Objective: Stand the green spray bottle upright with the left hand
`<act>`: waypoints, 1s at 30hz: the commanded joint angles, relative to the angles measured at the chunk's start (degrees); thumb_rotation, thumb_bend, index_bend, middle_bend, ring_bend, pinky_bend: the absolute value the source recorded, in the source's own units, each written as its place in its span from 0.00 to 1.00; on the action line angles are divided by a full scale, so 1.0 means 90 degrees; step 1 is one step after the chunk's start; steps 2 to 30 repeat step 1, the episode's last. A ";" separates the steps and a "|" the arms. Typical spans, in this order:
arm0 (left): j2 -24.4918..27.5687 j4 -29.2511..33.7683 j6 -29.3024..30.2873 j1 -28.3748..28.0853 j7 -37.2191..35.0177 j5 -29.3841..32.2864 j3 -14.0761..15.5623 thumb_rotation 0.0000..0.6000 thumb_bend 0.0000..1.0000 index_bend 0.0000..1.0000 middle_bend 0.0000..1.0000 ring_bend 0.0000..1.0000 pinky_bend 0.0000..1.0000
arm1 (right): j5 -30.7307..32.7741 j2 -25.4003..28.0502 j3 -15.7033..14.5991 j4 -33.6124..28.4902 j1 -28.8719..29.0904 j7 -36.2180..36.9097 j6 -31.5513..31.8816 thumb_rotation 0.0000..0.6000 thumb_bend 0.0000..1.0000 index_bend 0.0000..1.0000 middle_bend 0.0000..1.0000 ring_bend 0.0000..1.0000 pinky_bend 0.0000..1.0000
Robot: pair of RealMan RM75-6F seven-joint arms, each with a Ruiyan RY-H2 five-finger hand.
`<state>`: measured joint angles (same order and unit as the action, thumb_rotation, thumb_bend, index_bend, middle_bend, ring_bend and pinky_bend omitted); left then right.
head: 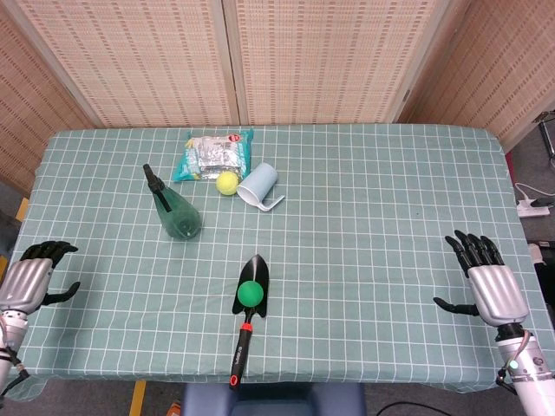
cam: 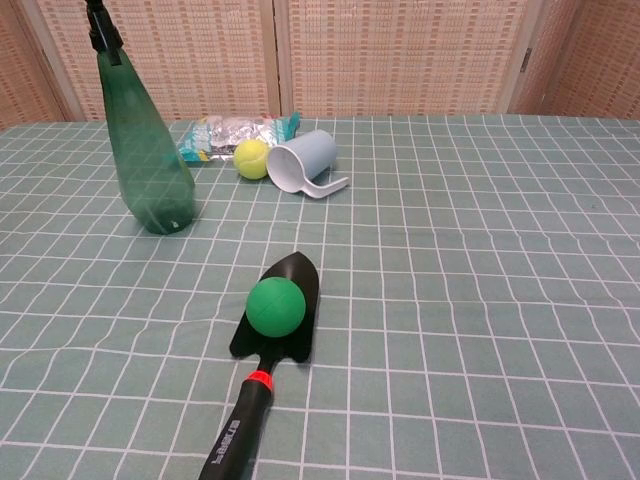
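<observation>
- The left hand (head: 29, 282) is hovering at the table's near left edge, fingers spread and holding nothing; it is showing only in the head view.
- The bottle (head: 173, 210) is standing upright on the green checked cloth (head: 364, 208), well apart from that hand, black nozzle on top; in the chest view it (cam: 143, 150) is rising at the left with nothing touching it.
- A foil snack bag (head: 212, 156) is lying behind the bottle, toward the far edge.
- A yellow tennis ball (head: 227, 182) is sitting just in front of the bag, beside a pale blue cup (head: 259, 184) that is lying on its side, mouth facing the near side.
- A black trowel (head: 247, 312) is lying near the front edge, blade pointing away, with a green ball (head: 251, 293) resting on the blade.
- The right hand (head: 486, 282) is hanging over the near right corner, fingers apart and holding nothing, far from everything else.
</observation>
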<state>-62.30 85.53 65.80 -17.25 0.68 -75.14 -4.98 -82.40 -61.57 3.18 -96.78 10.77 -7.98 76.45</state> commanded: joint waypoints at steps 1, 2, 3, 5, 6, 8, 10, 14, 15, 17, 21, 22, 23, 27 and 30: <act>-0.0283 -0.0285 0.0518 0.0125 0.0346 -0.0360 0.0068 1.00 0.28 0.25 0.17 0.10 0.07 | -0.0007 -0.0092 0.0036 0.0064 -0.0043 -0.0096 0.0119 1.00 0.00 0.07 0.00 0.00 0.00; -0.0283 -0.0285 0.0518 0.0125 0.0346 -0.0360 0.0068 1.00 0.28 0.25 0.17 0.10 0.07 | -0.0007 -0.0092 0.0036 0.0064 -0.0043 -0.0096 0.0119 1.00 0.00 0.07 0.00 0.00 0.00; -0.0283 -0.0285 0.0518 0.0125 0.0346 -0.0360 0.0068 1.00 0.28 0.25 0.17 0.10 0.07 | -0.0007 -0.0092 0.0036 0.0064 -0.0043 -0.0096 0.0119 1.00 0.00 0.07 0.00 0.00 0.00; -0.0283 -0.0285 0.0518 0.0125 0.0346 -0.0360 0.0068 1.00 0.28 0.25 0.17 0.10 0.07 | -0.0007 -0.0092 0.0036 0.0064 -0.0043 -0.0096 0.0119 1.00 0.00 0.07 0.00 0.00 0.00; -0.0283 -0.0285 0.0518 0.0125 0.0346 -0.0360 0.0068 1.00 0.28 0.25 0.17 0.10 0.07 | -0.0007 -0.0092 0.0036 0.0064 -0.0043 -0.0096 0.0119 1.00 0.00 0.07 0.00 0.00 0.00; -0.0283 -0.0285 0.0518 0.0125 0.0346 -0.0360 0.0068 1.00 0.28 0.25 0.17 0.10 0.07 | -0.0007 -0.0092 0.0036 0.0064 -0.0043 -0.0096 0.0119 1.00 0.00 0.07 0.00 0.00 0.00; -0.0283 -0.0285 0.0518 0.0125 0.0346 -0.0360 0.0068 1.00 0.28 0.25 0.17 0.10 0.07 | -0.0007 -0.0092 0.0036 0.0064 -0.0043 -0.0096 0.0119 1.00 0.00 0.07 0.00 0.00 0.00; -0.0283 -0.0285 0.0518 0.0125 0.0346 -0.0360 0.0068 1.00 0.28 0.25 0.17 0.10 0.07 | -0.0007 -0.0092 0.0036 0.0064 -0.0043 -0.0096 0.0119 1.00 0.00 0.07 0.00 0.00 0.00; -0.0283 -0.0285 0.0518 0.0125 0.0346 -0.0360 0.0068 1.00 0.28 0.25 0.17 0.10 0.07 | -0.0007 -0.0092 0.0036 0.0064 -0.0043 -0.0096 0.0119 1.00 0.00 0.07 0.00 0.00 0.00; -0.0283 -0.0285 0.0518 0.0125 0.0346 -0.0360 0.0068 1.00 0.28 0.25 0.17 0.10 0.07 | -0.0007 -0.0092 0.0036 0.0064 -0.0043 -0.0096 0.0119 1.00 0.00 0.07 0.00 0.00 0.00; -0.0283 -0.0285 0.0518 0.0125 0.0346 -0.0360 0.0068 1.00 0.28 0.25 0.17 0.10 0.07 | -0.0007 -0.0092 0.0036 0.0064 -0.0043 -0.0096 0.0119 1.00 0.00 0.07 0.00 0.00 0.00; -0.0283 -0.0285 0.0518 0.0125 0.0346 -0.0360 0.0068 1.00 0.28 0.25 0.17 0.10 0.07 | -0.0007 -0.0092 0.0036 0.0064 -0.0043 -0.0096 0.0119 1.00 0.00 0.07 0.00 0.00 0.00; -0.0283 -0.0285 0.0518 0.0125 0.0346 -0.0360 0.0068 1.00 0.28 0.25 0.17 0.10 0.07 | -0.0007 -0.0092 0.0036 0.0064 -0.0043 -0.0096 0.0119 1.00 0.00 0.07 0.00 0.00 0.00; -0.0283 -0.0285 0.0518 0.0125 0.0346 -0.0360 0.0068 1.00 0.28 0.25 0.17 0.10 0.07 | -0.0007 -0.0092 0.0036 0.0064 -0.0043 -0.0096 0.0119 1.00 0.00 0.07 0.00 0.00 0.00; -0.0283 -0.0285 0.0518 0.0125 0.0346 -0.0360 0.0068 1.00 0.28 0.25 0.17 0.10 0.07 | -0.0007 -0.0092 0.0036 0.0064 -0.0043 -0.0096 0.0119 1.00 0.00 0.07 0.00 0.00 0.00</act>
